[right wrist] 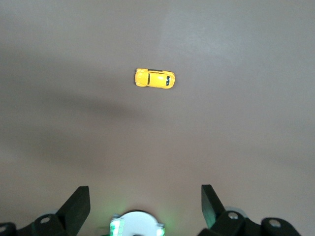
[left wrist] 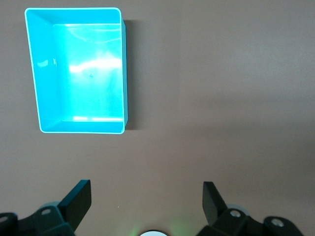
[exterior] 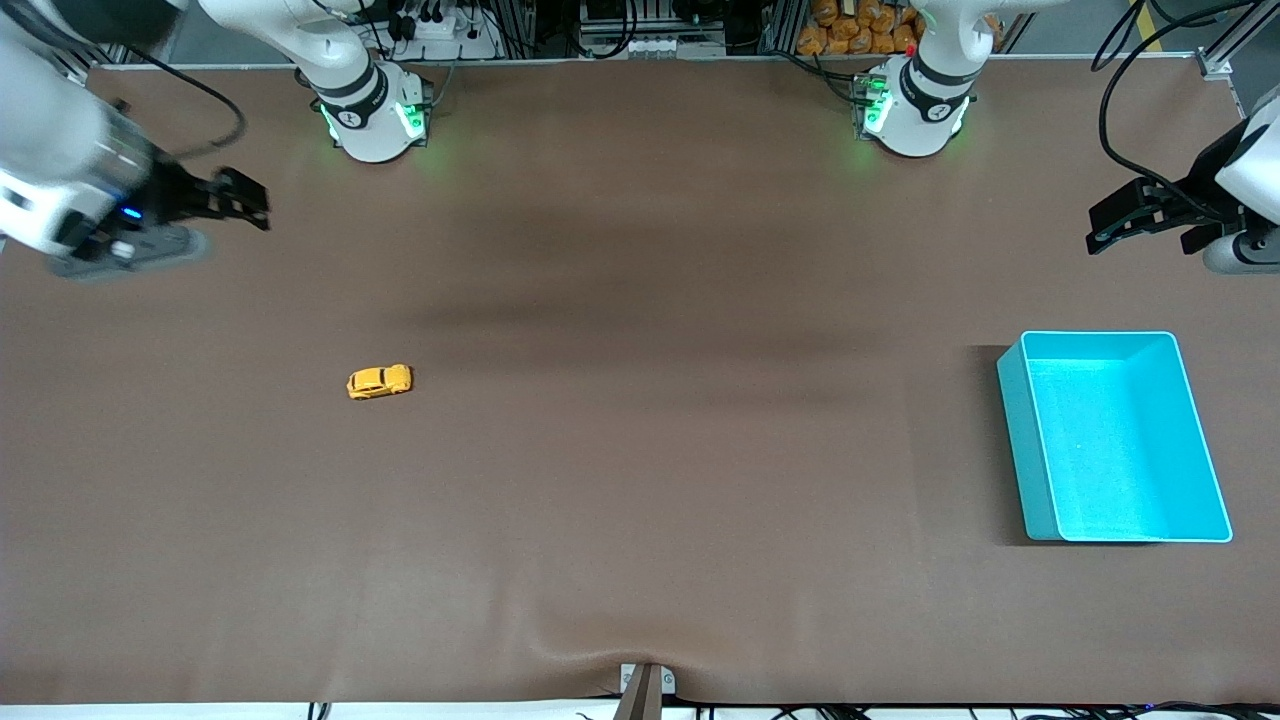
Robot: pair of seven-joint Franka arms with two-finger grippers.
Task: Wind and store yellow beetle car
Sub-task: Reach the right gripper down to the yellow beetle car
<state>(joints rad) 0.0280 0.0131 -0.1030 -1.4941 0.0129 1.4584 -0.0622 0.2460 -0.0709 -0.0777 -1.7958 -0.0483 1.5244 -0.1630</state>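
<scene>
Brown cloth covers the whole bench [exterior: 640, 560], and on it the yellow beetle car [exterior: 379, 381] stands on its wheels toward the right arm's end, well apart from the cyan bin [exterior: 1120, 440] at the left arm's end. Its long axis runs along the length of the bench, roughly from one arm's end to the other, so I judge that fingers closing across the short width of the body would suit it best. The right gripper [exterior: 235, 200] hovers with its fingers spread wide and nothing between them, over the bare bench close to the right arm's base; the car lies nearer to the front camera than the spot under it. The left gripper [exterior: 1135, 218] waits, also open and empty, up over the bench at its own end, so the right arm is clearly the nearer one for the pick. Only the right wrist view shows the car's dark windows [right wrist: 169, 80] from above, while the left wrist view shows the bin's inside [left wrist: 78, 73] with nothing in it and no car at all.
</scene>
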